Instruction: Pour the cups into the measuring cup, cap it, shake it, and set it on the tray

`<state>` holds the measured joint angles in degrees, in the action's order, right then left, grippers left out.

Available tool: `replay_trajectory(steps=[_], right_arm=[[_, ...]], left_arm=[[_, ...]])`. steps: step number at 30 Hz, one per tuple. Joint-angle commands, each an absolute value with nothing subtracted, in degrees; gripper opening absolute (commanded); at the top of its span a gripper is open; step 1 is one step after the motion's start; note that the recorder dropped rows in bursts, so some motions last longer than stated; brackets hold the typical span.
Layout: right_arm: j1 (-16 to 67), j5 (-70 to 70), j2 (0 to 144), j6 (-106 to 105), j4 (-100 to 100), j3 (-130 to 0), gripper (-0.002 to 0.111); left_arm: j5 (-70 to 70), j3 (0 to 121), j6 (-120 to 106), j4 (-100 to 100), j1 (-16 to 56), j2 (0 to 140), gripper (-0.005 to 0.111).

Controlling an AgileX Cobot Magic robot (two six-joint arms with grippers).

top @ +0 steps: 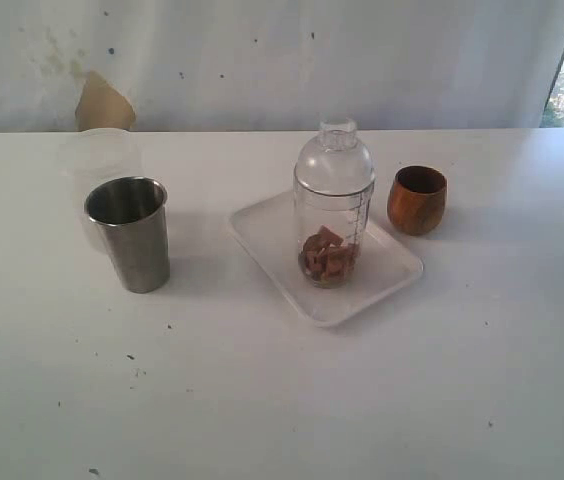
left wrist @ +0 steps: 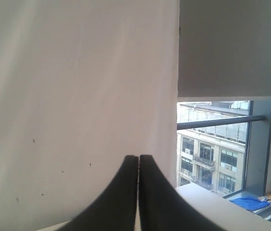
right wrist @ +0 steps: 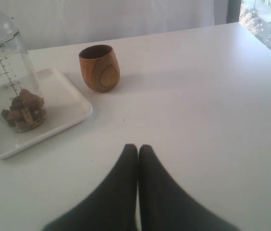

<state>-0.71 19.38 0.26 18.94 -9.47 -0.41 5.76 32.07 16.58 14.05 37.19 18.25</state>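
- The measuring cup [top: 333, 215] is a clear plastic cylinder with dark graduation marks down its side; a clear domed lid [top: 335, 155] with a small round cap closes its top; it stands upright on the tray.
- Rough reddish-brown chunks [top: 328, 255] lie heaped at its bottom.
- The tray [top: 262, 238] is flat, white and glossy, a rectangle with rounded corners and a low raised rim; it lies at an angle on the matte white table [top: 282, 400], near the middle.
- The steel tumbler [top: 130, 235] is tall, tapered and brushed grey; it stands upright to the left of the tray, apart from it.
- The wooden cup [top: 417, 200] is round-bellied, reddish-brown and polished, with visible grain; it stands upright just beside the tray's right corner, on the table.
- A frosted white tub [top: 99, 155] stands behind the tumbler; its edges are faint against the table.
- The right gripper [right wrist: 138, 151] has smooth dark fingers pressed together with nothing between them; it is low over bare table, pointed toward the wooden cup and well apart from it.
- The left gripper [left wrist: 138, 163] also has its dark fingers pressed together, empty; it points at a pale backdrop [left wrist: 78, 86] and a window [left wrist: 212, 154].
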Motion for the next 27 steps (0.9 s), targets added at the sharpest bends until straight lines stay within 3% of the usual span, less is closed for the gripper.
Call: replay_trajectory(steps=[1,27], right_arm=[[-1.1,19.2,0.0,19.2,-10.0,0.0,0.000],[-1.1,19.2,0.0,19.2,-10.0,0.0,0.000]], left_arm=[[10.6,31.5,16.4,15.1,37.3,13.6,0.001],[14.7,31.5,16.4,15.5,37.3,9.4,0.001]])
